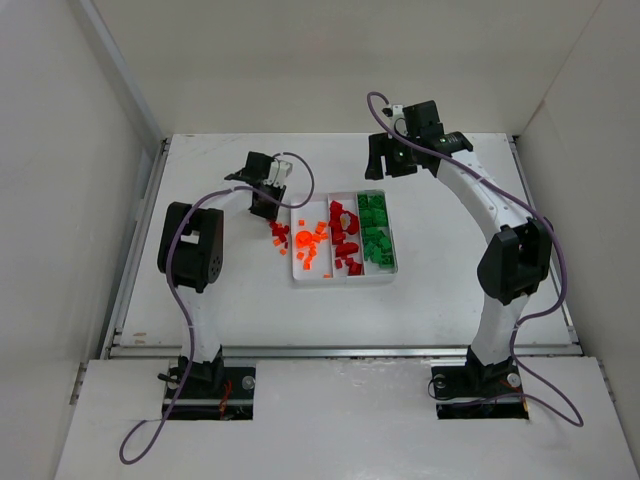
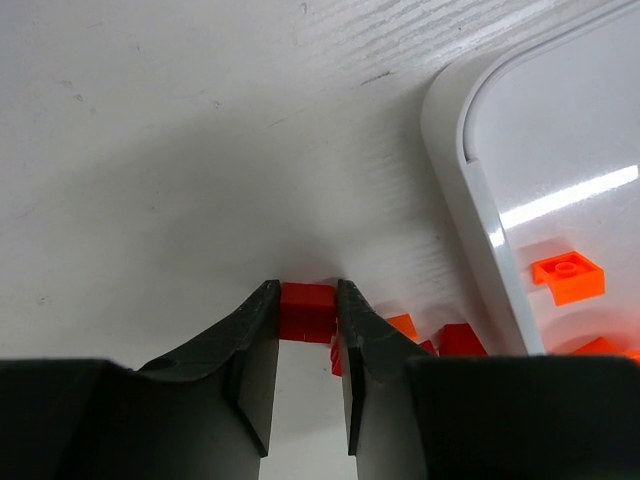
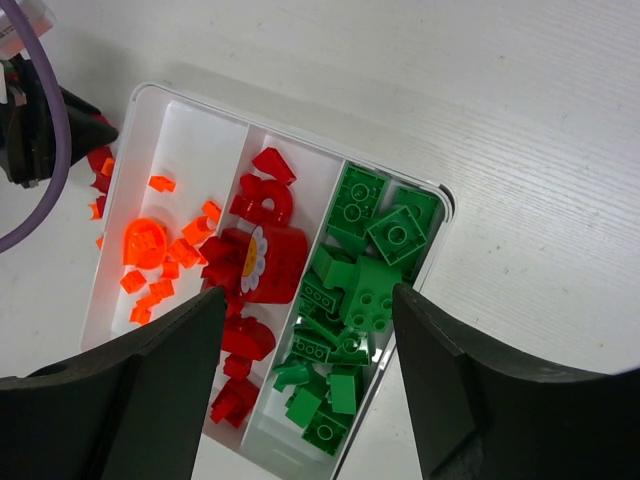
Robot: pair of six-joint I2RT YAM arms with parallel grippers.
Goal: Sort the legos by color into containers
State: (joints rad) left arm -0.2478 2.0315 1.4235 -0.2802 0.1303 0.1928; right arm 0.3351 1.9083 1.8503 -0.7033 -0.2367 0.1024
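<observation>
Three smooth white compartments (image 3: 190, 130) hold glossy studded bricks (image 3: 370, 300). Left fingers (image 2: 255, 345) pinch a small red brick (image 2: 306, 308) on the matte desk (image 2: 150, 150); right fingers (image 3: 450, 370) gape, empty.

1. tray (image 1: 340, 283) sits mid-table (image 1: 450, 300), its three compartments side by side.
2. bricks lie in the left compartment (image 3: 205, 140), middle compartment (image 3: 315, 170) and right compartment (image 3: 265, 435).
3. loose bricks (image 1: 279, 234) lie on the table, just left of the tray's far-left corner.
4. left gripper (image 1: 268, 208) is down at that cluster, with one brick (image 2: 306, 310) between its fingers, touching both.
5. right gripper (image 1: 390, 165) hangs behind the tray's far-right corner, apart from it.
</observation>
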